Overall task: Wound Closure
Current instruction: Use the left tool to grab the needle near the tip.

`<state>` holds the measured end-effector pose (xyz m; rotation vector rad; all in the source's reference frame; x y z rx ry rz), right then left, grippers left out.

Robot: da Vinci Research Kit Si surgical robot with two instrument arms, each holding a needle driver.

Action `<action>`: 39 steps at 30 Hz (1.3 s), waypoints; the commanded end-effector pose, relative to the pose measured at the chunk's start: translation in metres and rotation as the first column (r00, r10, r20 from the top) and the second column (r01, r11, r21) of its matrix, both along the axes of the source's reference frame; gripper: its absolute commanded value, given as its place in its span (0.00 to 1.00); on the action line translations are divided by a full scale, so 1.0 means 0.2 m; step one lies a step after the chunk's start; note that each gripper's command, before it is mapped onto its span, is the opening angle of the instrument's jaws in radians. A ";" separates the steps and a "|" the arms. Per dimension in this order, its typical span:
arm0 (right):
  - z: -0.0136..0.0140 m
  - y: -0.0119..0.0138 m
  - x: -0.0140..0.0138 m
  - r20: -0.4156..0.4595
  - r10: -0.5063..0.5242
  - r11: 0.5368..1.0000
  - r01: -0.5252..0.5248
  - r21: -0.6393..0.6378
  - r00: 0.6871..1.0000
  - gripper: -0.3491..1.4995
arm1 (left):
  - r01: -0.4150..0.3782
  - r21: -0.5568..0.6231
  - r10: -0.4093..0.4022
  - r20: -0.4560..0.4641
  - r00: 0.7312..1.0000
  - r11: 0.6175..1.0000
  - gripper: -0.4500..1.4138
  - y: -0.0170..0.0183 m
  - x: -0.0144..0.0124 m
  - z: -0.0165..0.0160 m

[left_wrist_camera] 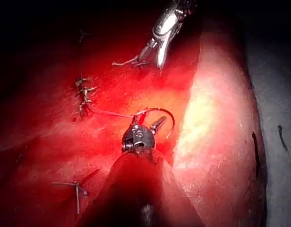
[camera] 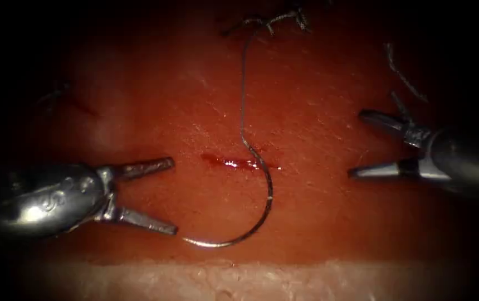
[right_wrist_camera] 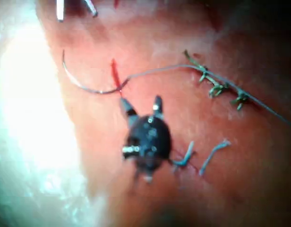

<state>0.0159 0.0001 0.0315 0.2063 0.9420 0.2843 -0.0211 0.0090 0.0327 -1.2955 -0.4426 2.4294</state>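
The broad red slab of pork-belly tissue (camera: pixel 317 111) lies under both instruments, its pale cut face along the near side. On the endoscope's left, the silver left tool (camera: pixel 156 195) hovers with its jaws spread wide and grips nothing. On the right, the dark-wristed right tool (camera: pixel 362 145) is likewise spread wide and empty. Between them lies the small wet red cut (camera: pixel 234 163) with a glint of red fluid.

The thin curved steel needle (camera: pixel 262 212) rests loose on the tissue. Its tail end crosses the right end of the cut, its arc sweeps down toward the near edge, and its point lies just beside the lower jaw of the left tool. I cannot tell whether any part sits in the tissue; it looks to lie on the surface. The fine dark thread (camera: pixel 242 83) runs from it up to a knotted stitch line (camera: pixel 273 21) farther back.

The risks, as I judge them: a free needle could roll or slide toward the near edge if nudged; a grasp at the point could blunt it. A jaw snagging the thread could strain the earlier knots.
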 end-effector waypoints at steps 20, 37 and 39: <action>0.007 -0.002 0.006 0.018 -0.010 1.000 0.010 -0.002 1.000 0.67 | -0.098 0.020 0.100 -0.121 0.988 0.995 0.55 -0.012 -0.016 0.028; 0.006 -0.002 0.006 0.020 -0.011 1.000 0.011 -0.001 1.000 0.67 | -0.138 0.039 0.143 -0.173 0.974 0.990 0.40 -0.021 -0.017 0.044; 0.006 -0.002 0.006 0.020 -0.011 1.000 0.011 -0.001 1.000 0.67 | -0.139 0.038 0.144 -0.173 0.974 0.989 0.30 -0.022 -0.017 0.044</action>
